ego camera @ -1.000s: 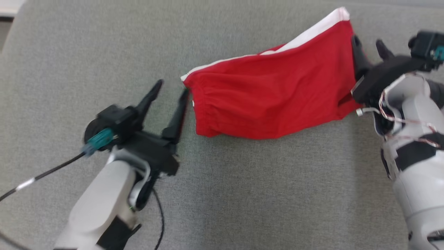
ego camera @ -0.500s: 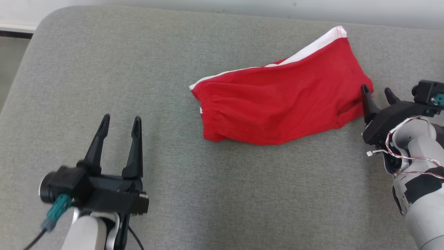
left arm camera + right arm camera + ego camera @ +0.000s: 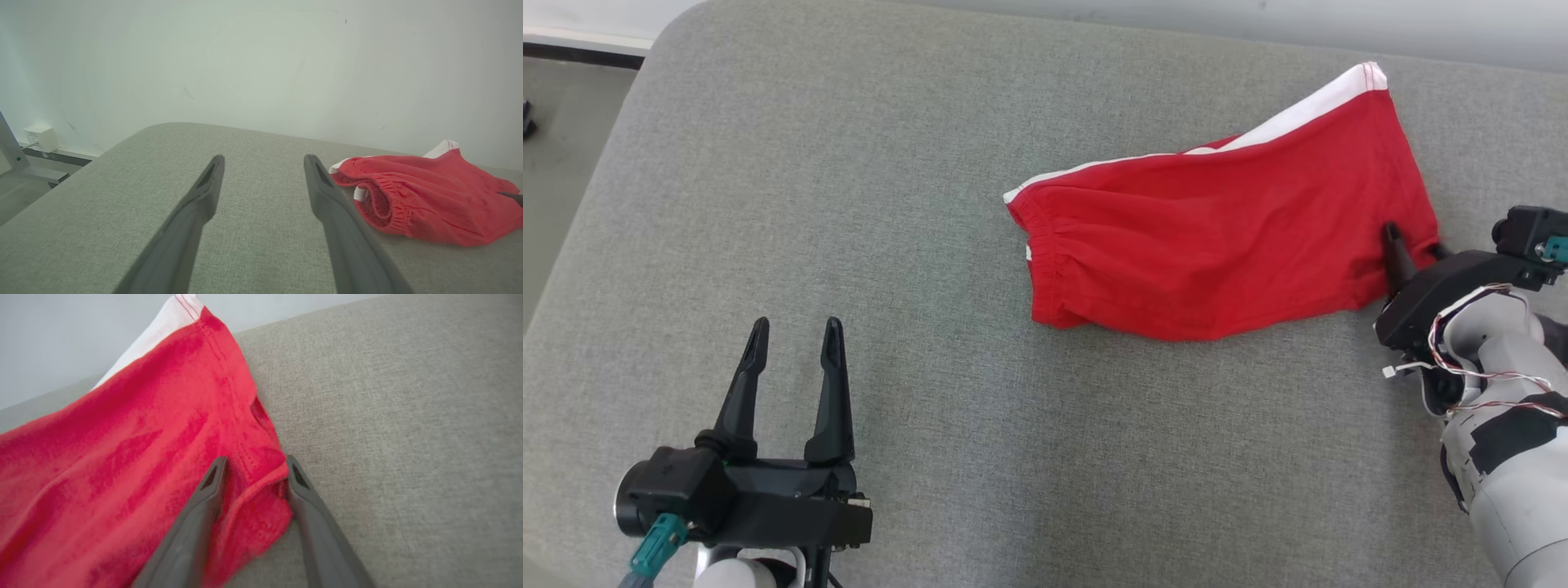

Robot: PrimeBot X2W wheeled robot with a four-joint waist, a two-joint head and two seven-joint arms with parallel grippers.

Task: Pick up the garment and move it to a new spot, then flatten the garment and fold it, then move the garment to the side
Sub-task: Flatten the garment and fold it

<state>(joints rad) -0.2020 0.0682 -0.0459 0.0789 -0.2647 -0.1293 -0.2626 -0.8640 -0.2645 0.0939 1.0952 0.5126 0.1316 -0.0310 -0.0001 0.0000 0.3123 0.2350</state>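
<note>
A pair of red shorts (image 3: 1225,237) lies rumpled but roughly flat on a grey woven upholstered pad (image 3: 849,188). It sits toward the pad's far edge, and a pale, scuffed wall (image 3: 261,61) rises just behind the shorts. The elastic waistband (image 3: 1039,261) faces the robot's left, and a white side stripe (image 3: 1307,106) runs along the shorts' far edge to the leg end.

The right gripper (image 3: 1414,239) is at the near corner of that leg hem — its two dark fingers stand apart, one lying on top of the red cloth. The hem corner (image 3: 261,477) is bunched between them and not visibly pinched. The left gripper (image 3: 796,324) hovers over bare upholstery well apart from the shorts, on the waistband side and nearer the robot. Its fingers are spread wide and empty, pointing toward the wall.

Beyond the pad's rounded corner on the waistband side, a grey floor (image 3: 564,163) shows — and low on the wall a small white box (image 3: 40,138) sits above a dark skirting strip (image 3: 61,157), beside a slanted grey metal bar (image 3: 9,143). Loose red and white wires (image 3: 1486,376) loop over the right wrist.
</note>
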